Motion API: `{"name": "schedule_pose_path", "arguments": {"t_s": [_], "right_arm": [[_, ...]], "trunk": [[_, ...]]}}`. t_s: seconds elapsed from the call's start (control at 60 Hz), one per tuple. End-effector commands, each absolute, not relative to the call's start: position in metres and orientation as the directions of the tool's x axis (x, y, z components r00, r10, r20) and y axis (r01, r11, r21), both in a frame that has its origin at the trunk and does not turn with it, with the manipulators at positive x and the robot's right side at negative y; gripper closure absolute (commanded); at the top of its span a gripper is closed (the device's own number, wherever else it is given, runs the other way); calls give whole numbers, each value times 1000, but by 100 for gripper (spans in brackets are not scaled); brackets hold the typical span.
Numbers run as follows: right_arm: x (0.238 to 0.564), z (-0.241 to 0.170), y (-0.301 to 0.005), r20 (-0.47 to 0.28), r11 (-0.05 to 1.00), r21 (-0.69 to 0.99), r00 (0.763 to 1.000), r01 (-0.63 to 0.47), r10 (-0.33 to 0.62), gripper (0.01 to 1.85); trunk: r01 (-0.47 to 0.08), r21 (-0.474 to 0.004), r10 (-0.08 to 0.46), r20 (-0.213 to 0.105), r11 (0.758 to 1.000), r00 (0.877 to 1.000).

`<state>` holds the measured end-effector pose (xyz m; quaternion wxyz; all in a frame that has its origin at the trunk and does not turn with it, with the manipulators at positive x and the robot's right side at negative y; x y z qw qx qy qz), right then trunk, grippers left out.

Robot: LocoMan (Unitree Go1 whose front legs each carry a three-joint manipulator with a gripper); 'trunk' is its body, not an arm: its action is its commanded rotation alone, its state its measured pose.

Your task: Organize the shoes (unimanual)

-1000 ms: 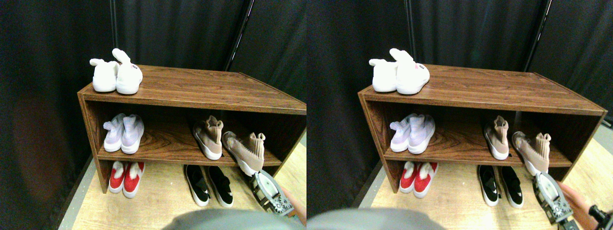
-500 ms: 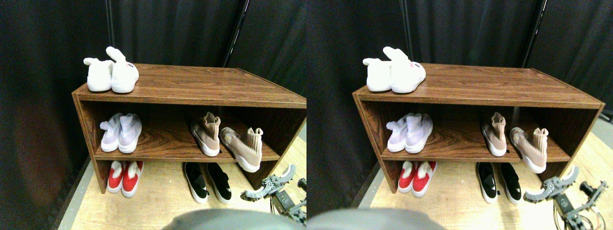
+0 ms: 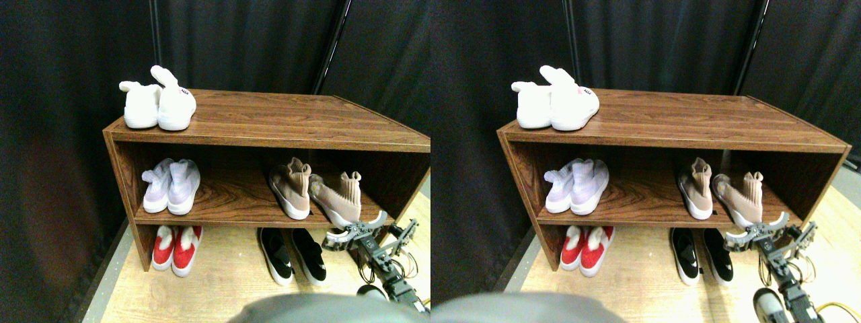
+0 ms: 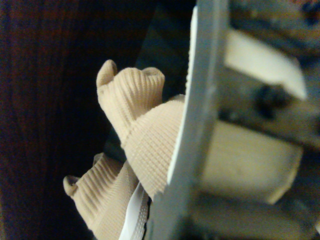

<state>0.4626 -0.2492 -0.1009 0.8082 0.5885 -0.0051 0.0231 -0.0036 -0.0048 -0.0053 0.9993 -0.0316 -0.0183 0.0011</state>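
Two tan knit sneakers stand on the right of the middle shelf (image 3: 229, 217). The left tan sneaker (image 3: 290, 190) points backward. Close beside it, the right tan sneaker (image 3: 335, 200) has its white heel at the shelf's front edge. My right gripper (image 3: 372, 233) is open, jaws spread wide, right at that heel. In the wrist view the nearer tan sneaker's ribbed collar (image 4: 134, 97) fills the middle, and the other tan sneaker's collar (image 4: 92, 192) shows behind it. The black slip-ons (image 3: 292, 254) sit side by side on the floor under the shelf.
Fluffy white bunny-ear slippers (image 3: 159, 102) sit on the top board at the left. Lavender knit sneakers (image 3: 171, 187) stand at the middle shelf's left, and red slippers (image 3: 173, 247) are on the floor below them. Dark curtains hang behind. The wooden floor (image 3: 222, 286) lies in front.
My gripper has risen from the floor to the shelf's front edge. The right tan sneaker has slid back and left, nearer its mate, with its heel no longer overhanging.
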Motion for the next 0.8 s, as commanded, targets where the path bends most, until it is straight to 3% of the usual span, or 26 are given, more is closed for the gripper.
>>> {"name": "schedule_pose_path", "arguments": {"t_s": [0.017,0.483,0.8], "right_arm": [[472,-101,-250,55,301,952,998,-62,33,4],[493,-111,-252,18,323,946,999,-28,32,8],[472,-101,-250,55,292,954,997,-71,61,5]], "trunk": [[-14,-85,16,18,996,1000],[-35,-95,36,13,995,999],[-26,-91,27,13,996,1000]]}}
